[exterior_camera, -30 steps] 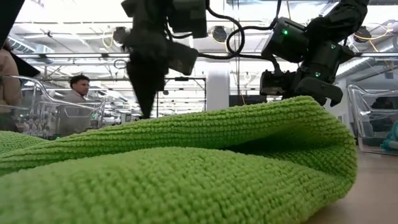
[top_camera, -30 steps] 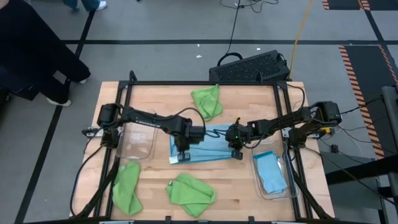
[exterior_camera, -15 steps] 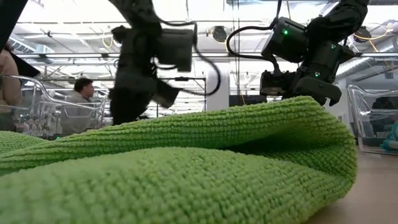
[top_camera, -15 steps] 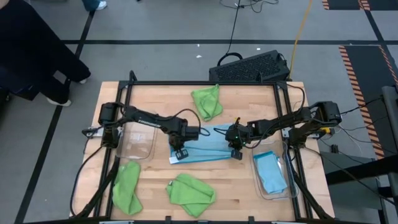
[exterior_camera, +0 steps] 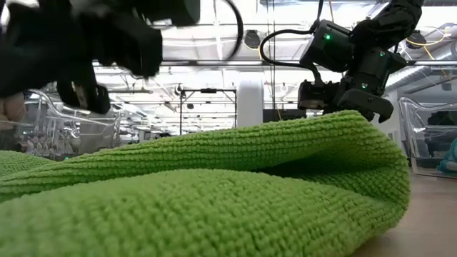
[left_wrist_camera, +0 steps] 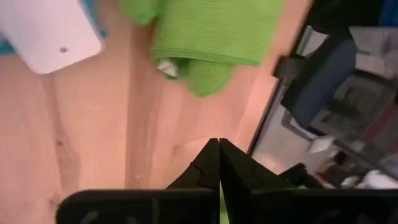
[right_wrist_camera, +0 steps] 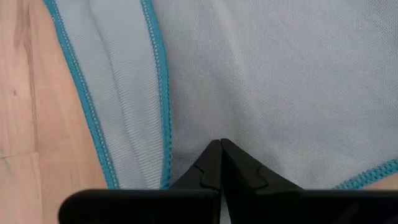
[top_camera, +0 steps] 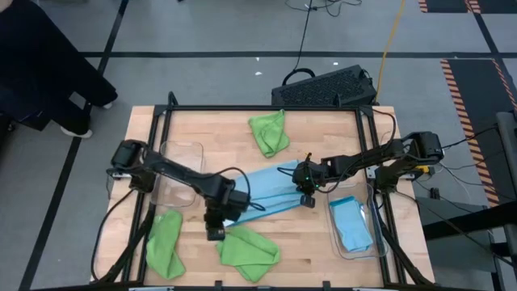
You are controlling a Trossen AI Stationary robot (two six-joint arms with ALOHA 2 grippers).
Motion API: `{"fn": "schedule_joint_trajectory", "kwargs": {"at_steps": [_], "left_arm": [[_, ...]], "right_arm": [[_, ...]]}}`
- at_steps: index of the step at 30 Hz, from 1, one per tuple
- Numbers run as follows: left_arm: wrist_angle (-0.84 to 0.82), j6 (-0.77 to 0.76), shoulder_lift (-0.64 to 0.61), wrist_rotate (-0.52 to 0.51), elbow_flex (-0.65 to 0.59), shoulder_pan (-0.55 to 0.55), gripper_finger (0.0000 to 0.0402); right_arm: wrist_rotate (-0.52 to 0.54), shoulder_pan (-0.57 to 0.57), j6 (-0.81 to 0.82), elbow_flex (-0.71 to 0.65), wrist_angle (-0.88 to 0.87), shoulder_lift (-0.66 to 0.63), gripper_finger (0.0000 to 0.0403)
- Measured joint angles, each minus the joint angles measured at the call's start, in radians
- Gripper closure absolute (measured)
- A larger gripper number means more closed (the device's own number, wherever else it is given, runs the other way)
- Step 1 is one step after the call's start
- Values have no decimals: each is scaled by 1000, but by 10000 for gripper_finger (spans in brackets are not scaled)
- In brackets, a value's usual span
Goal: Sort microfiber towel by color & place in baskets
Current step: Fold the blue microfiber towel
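Right gripper down at the blue towel (top_camera: 271, 194)

Left gripper (top_camera: 215, 232), fingers pressed together, hangs just beside a green towel (top_camera: 249, 252). Right gripper (top_camera: 307, 200), closed, seemingly pinches the blue towel's edge; right basket (top_camera: 352, 225) nearby.

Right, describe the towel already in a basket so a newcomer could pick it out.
Start at the table's right edge, by the right arm's base. A clear basket lies there, holding a folded light blue towel. It is the only towel inside a basket; every other towel lies on bare wood.
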Motion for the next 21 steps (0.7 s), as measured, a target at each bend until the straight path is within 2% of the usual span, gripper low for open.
{"fn": "schedule_joint_trajectory", "kwargs": {"at_steps": [2, 7, 10, 13, 16, 18, 21], "left_arm": [[1, 9, -25, -74, 1, -6, 389], [21, -40, -54, -422, 1, 48, 384], [70, -72, -56, -584, 1, 99, 395], [183, -74, -51, -655, 1, 145, 397], [329, -50, -42, -710, -4, 168, 389], [437, -11, -32, -736, -15, 174, 390], [547, 73, -19, -764, -45, 179, 398]], "right_arm": [[0, 0, -9, 0, 0, 0, 403], [0, 0, -24, 0, 2, 0, 403], [0, 0, -42, 2, 1, 0, 403], [15, 23, -51, 23, -57, -20, 403], [99, 55, -86, 51, -106, -49, 403], [145, 66, -106, 61, -113, -71, 403], [159, 69, -102, 60, -123, -83, 403]]}}
